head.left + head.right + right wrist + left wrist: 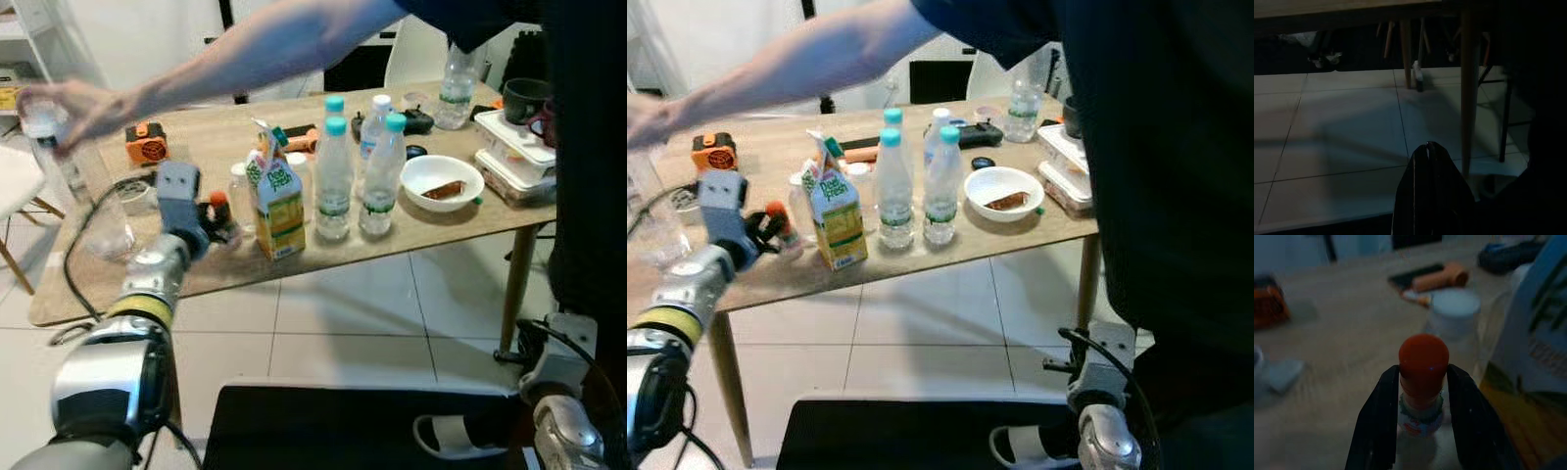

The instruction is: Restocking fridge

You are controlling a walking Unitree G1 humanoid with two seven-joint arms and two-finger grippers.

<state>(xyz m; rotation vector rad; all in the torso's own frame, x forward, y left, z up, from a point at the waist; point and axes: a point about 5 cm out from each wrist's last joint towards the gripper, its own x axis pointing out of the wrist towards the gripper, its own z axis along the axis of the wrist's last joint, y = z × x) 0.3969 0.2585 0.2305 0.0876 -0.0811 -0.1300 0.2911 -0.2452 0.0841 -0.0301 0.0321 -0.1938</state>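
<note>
Beside the juice carton [277, 201], left claw [1422, 396] grips red-capped bottle [1423, 377].

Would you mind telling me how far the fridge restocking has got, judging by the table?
Nothing looks put away yet: the juice carton, three teal-capped water bottles and the bowl stand on the table. In hand: the left pincer has its fingers either side of a small red-capped bottle. A person's hand reaches another bottle. The right pincer hangs idle. Carrying everything to the fridge remains.
</note>
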